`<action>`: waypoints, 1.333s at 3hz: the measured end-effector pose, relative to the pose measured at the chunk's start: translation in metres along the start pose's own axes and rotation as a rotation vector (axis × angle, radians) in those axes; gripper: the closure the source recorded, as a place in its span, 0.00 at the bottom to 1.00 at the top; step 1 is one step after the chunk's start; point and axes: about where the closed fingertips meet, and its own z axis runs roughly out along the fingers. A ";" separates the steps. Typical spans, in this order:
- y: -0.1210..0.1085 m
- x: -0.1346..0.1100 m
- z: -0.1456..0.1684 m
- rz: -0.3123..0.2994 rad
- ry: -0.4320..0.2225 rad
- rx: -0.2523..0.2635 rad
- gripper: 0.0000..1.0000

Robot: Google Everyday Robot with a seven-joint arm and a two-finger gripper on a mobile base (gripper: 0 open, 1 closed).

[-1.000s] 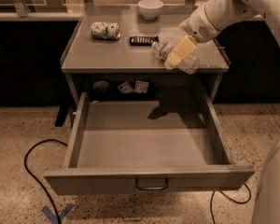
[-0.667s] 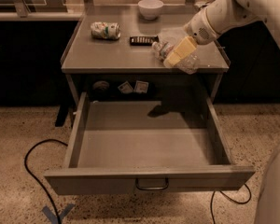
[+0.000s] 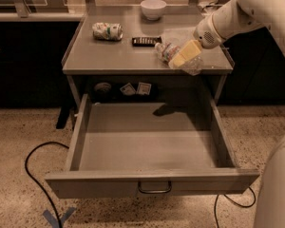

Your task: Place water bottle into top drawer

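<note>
Gripper (image 3: 178,61): positioned over the front right corner of the table (image 3: 109,58), reached from the right side by the white arm (image 3: 237,13). Its pale yellow fingers (image 3: 186,54) are open over the water bottle (image 3: 166,51).

Water bottle: lying at an angle at the table's front edge, near the right corner. The cap end points toward the table's centre; the other end projects past the fingers toward the front edge.

Top drawer (image 3: 109,186): pulled fully out below the table. A shadow falls on its floor near the back right corner. The curved handle (image 3: 155,189) sits at the centre of the front panel.

Other items on the table:
- Crushed can (image 3: 107,31), lying near the back left corner.
- White bowl (image 3: 153,8), at the back edge, near the middle.
- Dark flat device (image 3: 146,41), just beside the bottle's cap end.

Floor: a black cable (image 3: 32,172) loops past the drawer's left front corner.
</note>
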 end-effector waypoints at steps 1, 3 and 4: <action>-0.011 0.007 0.005 0.015 0.018 0.011 0.00; -0.019 0.013 0.024 0.036 0.027 -0.013 0.00; -0.015 0.019 0.034 0.049 0.034 -0.040 0.00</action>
